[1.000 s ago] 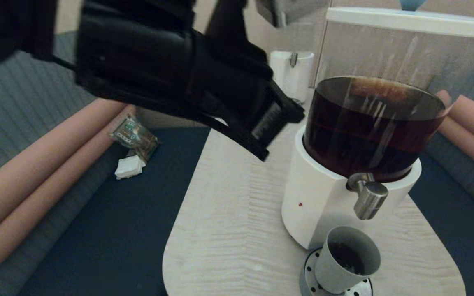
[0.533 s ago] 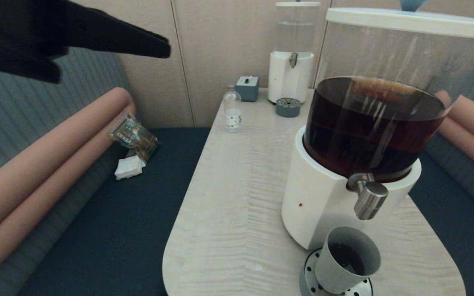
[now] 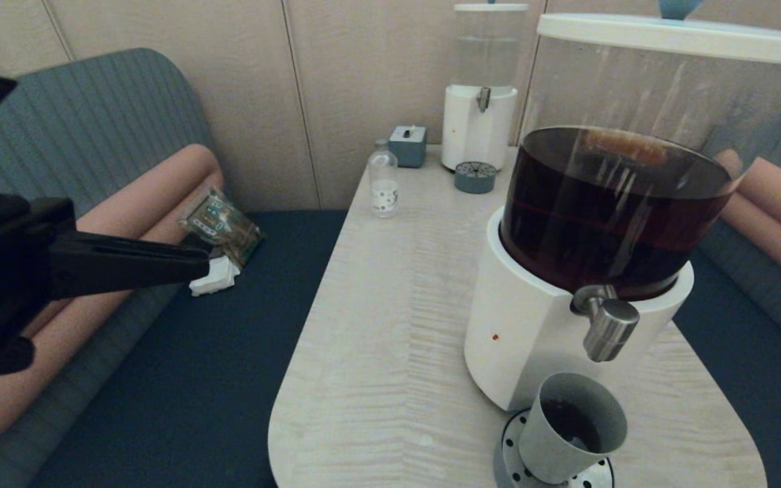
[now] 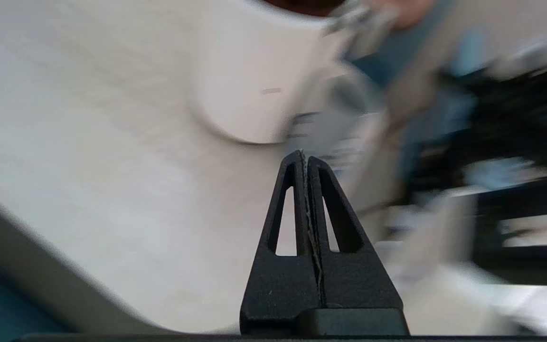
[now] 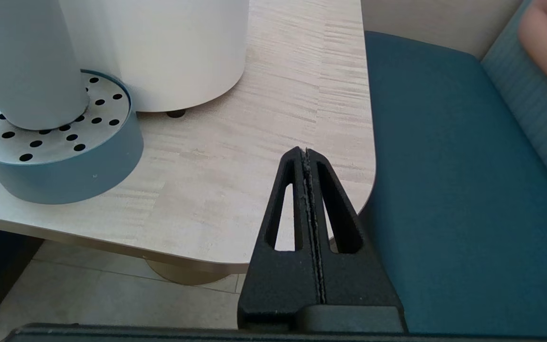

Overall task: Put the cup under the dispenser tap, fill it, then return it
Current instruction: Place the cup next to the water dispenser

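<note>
Pale wood table (image 3: 377, 352); grey cup (image 3: 570, 428) on perforated drip tray (image 3: 514, 447) beneath dispenser tap (image 3: 606, 329), well right of left gripper (image 3: 204, 261), fingers pressed together, empty.

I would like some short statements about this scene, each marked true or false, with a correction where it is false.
1. The cup stands on the perforated drip tray below the dispenser tap. True.
2. The left claw holds the cup. False: it is shut on nothing, out over the bench, left of the table.
3. The cup has dark liquid inside. True.
4. The right claw is wide open. False: it is shut and empty.
5. The small glass bottle lies on its side. False: it stands upright.
</note>
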You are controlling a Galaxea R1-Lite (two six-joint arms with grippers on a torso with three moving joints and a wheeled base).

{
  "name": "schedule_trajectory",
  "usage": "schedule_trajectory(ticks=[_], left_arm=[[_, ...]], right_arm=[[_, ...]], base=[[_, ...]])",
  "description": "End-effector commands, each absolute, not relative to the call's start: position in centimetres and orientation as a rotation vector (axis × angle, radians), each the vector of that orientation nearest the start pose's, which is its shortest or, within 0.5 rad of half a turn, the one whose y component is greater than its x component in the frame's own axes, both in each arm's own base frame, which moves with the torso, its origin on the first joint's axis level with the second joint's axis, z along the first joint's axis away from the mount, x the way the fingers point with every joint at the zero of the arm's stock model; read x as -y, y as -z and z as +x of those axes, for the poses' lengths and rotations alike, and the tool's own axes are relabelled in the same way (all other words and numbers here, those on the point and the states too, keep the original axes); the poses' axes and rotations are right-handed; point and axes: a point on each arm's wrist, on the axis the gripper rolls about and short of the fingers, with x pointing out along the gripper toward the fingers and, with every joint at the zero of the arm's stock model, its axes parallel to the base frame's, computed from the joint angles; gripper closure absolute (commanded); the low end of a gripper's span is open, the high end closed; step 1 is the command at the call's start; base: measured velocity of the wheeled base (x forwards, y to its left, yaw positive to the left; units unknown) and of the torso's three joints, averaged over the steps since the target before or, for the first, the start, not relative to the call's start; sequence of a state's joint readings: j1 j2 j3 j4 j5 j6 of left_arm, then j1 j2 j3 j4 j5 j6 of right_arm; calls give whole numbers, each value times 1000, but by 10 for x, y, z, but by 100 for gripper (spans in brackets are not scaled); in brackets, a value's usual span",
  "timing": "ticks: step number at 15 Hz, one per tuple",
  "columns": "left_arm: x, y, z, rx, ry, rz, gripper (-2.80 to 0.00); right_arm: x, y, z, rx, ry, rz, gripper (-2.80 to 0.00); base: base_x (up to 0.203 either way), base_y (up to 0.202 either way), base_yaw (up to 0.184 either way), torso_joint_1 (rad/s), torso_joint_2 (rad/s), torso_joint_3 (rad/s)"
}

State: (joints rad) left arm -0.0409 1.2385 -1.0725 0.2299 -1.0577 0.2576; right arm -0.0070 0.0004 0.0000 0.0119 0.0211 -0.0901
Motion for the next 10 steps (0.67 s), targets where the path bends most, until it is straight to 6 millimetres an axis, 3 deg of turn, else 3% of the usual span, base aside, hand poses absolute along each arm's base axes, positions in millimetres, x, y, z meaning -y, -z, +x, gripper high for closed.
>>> schedule_trajectory(ticks=[1,4,7,10], left_arm=[[28,-269,195,-102,1108,114,0],[36,-224,215,-111,1130,134,0],[55,-209,222,-58,1200,167,0],[61,-196,227,-76,1214,162,0]], right_arm=[[-1,-71,-22,-19,-15,-90,0],[-1,-71,-22,-19,-15,-90,0],[-1,-71,-22,-19,-15,-90,0],[-1,-71,-22,-19,-15,-90,0]], base=[[0,0,0,0,0,0],[0,0,0,0,0,0],[0,0,0,0,0,0],[0,0,0,0,0,0]])
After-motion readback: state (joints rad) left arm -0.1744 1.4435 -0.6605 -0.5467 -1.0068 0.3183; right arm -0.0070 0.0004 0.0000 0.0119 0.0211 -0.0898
